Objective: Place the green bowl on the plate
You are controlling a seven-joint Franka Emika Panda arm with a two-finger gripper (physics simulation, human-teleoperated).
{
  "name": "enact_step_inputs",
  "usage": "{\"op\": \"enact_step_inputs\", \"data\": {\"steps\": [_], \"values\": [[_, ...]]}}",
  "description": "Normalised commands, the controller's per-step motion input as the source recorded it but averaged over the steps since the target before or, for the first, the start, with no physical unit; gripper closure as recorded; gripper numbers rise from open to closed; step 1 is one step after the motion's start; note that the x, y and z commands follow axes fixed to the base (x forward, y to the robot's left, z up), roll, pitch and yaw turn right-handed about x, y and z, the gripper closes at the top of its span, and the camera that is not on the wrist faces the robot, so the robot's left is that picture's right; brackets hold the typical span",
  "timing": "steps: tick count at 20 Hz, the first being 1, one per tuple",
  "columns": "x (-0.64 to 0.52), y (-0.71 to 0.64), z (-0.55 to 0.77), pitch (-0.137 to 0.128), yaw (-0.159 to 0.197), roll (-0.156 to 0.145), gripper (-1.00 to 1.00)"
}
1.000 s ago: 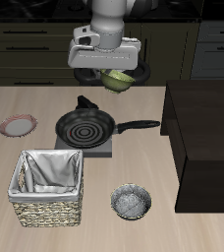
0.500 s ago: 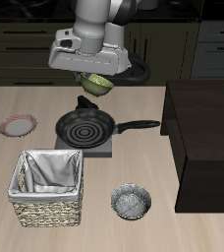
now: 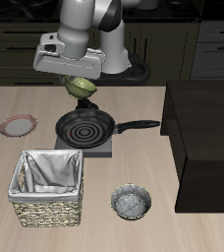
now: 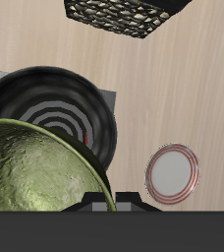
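The fingers (image 3: 82, 83) are holding the green bowl (image 3: 82, 87) tight, up in the air above the pan (image 3: 84, 127). The plate (image 3: 19, 125) is lying on the table, off to the side past the pan, near the basket (image 3: 48, 186).

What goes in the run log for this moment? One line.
gripper: shut on green bowl | bowl: airborne above pan | plate: empty | placing: not yet done

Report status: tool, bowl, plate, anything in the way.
Tool shut on green bowl, held high above the frying pan. Plate bare, off to the side. Basket nearer the front, off the path.
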Motion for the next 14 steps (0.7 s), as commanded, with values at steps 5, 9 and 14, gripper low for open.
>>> {"op": "enact_step_inputs", "data": {"steps": [5, 9, 14], "values": [[-0.15, -0.37, -0.06, -0.012, -0.023, 0.055, 1.00], [-0.06, -0.61, -0.05, 0.004, -0.011, -0.082, 1.00], [-0.21, -0.44, -0.02, -0.027, 0.018, -0.011, 1.00]]}}
